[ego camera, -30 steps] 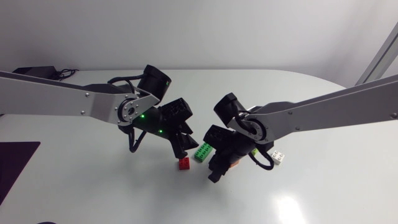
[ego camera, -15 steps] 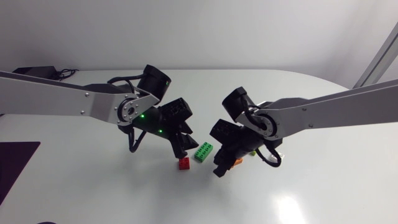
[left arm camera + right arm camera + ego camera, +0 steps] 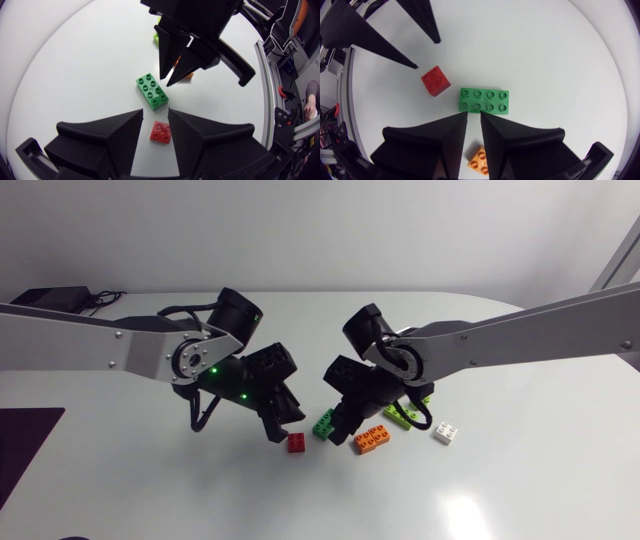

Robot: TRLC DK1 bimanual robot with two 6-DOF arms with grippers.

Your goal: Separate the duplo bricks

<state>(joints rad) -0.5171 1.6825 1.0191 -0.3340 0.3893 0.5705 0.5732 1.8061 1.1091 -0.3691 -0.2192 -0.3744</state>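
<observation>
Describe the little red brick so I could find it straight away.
Start at the middle of the white table, by the left arm's black tool. The red brick lies by its tips, beside a longer green brick; it alone is red, square and four-studded.

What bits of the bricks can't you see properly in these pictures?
- Lime-green brick: in the head view the right arm covers part of it. In the left wrist view only a corner shows behind the right gripper.
- Orange brick: in the right wrist view that gripper's own fingers hide most of it. In the left wrist view only a sliver shows.
- White brick: it shows in the head view only, too small to count its studs.
</observation>
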